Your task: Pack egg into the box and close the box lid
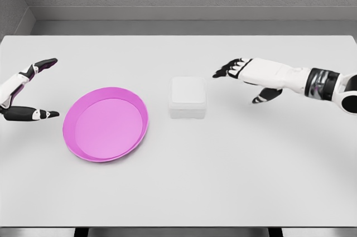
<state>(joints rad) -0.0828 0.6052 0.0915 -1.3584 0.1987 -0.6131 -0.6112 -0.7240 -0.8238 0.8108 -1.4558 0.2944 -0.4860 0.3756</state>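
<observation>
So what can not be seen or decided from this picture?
- Egg: not visible anywhere in the head view; the box has its lid down, so its inside is hidden.
- Plate: shows nothing on it.
- Left hand: its arm is cut off by the left edge.
- Right hand: the arm is cut off by the right edge past the forearm.
- Table: the near edge is in view just above the bottom.
</observation>
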